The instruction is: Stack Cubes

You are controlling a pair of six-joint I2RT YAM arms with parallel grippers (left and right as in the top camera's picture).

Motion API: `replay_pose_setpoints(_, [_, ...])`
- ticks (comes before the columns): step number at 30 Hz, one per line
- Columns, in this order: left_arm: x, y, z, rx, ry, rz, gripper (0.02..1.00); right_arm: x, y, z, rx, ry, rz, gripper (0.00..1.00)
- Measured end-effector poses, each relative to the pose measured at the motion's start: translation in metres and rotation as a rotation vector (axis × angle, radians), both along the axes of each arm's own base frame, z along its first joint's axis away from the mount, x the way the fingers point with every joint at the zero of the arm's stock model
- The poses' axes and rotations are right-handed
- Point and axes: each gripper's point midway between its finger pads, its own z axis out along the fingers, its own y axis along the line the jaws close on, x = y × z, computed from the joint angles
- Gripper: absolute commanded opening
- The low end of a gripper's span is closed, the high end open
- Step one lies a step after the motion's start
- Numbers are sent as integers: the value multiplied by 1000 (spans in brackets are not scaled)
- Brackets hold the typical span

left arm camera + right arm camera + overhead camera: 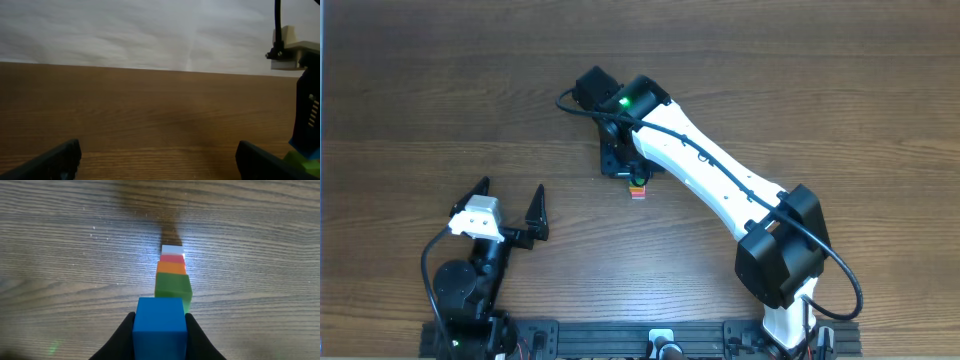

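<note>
Over the cube stack [172, 270], right claw [160, 327] clenches blue cube [160, 315]: centre on green cube [173, 286], lower straight; left claw [512, 186], 8 o'clock, released.

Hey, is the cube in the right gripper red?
No, the right gripper is shut on a blue cube, whose blue top face shows between its two fingers.

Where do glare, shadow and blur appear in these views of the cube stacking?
Right wrist view: glare whitens the brown wooden table beside the small white cube, a dark shadow beyond; the blue cube looks sharp. Left wrist view: pale backdrop blurred. Top view: evenly lit.
</note>
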Motion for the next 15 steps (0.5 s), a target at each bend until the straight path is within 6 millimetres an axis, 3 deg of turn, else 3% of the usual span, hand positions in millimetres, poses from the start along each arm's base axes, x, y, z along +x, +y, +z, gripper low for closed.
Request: replay_pose_setpoints(15, [0,0,0,0,0,0,1000,-1,-2,-3,-12,2,0,12])
